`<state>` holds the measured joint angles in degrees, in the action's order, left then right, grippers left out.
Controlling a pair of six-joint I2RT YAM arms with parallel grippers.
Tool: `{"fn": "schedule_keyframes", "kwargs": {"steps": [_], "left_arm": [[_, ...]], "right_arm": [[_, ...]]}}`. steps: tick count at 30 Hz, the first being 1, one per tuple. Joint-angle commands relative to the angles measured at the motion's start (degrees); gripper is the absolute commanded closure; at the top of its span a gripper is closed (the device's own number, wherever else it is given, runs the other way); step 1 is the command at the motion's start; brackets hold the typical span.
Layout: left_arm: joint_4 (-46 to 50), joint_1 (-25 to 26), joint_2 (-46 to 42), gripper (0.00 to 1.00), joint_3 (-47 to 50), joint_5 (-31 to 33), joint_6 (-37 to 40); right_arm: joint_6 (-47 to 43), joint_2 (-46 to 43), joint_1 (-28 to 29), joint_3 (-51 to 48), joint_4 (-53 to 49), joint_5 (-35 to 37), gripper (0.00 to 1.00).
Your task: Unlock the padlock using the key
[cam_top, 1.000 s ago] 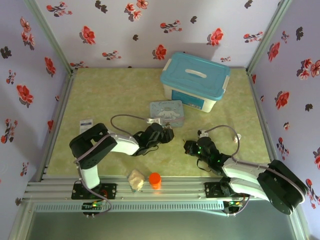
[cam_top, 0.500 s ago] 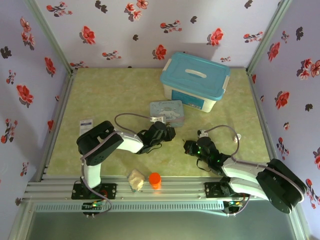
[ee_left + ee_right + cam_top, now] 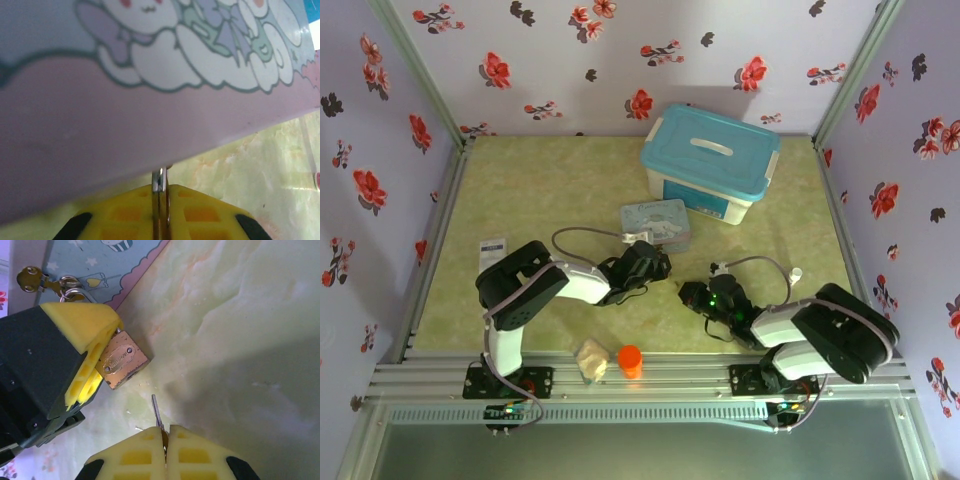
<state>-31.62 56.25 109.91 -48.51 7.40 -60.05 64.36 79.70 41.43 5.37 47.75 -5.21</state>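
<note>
Beside the closed cartoon tin (image 3: 655,222), pinched the padlock (image 3: 122,360) on the worktop (image 3: 240,315) with the left end effector (image 3: 160,200). Clamped the key (image 3: 156,412) in the tight-closed right end effector (image 3: 165,437), tip just short of padlock. Saw lidded box (image 3: 710,160) behind, contents hidden.

The right gripper (image 3: 165,432) half hides the thin grey metal key (image 3: 155,412); the left gripper (image 3: 97,357) covers one end of the brass-gold padlock (image 3: 121,360).
</note>
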Motion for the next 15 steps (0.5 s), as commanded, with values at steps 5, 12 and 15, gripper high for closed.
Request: {"fn": "schedule_keyframes", "kwargs": {"steps": [5,12,15], "left_arm": [[-1.95,0.53,-1.33,1.00,3.85,0.03,-7.21],[-7.04,-0.08,-3.34,1.00,6.71,0.07,-9.95],[-7.92,-0.32,-3.82,1.00,7.41,0.07,-10.81]], "right_arm": [[5.33,8.49,-3.84,-1.60,17.83,-9.79,1.00],[8.92,21.73,-5.60,-0.15,31.62,-15.06,1.00],[8.64,22.10,-5.48,-0.14,31.62,-14.27,1.00]]}}
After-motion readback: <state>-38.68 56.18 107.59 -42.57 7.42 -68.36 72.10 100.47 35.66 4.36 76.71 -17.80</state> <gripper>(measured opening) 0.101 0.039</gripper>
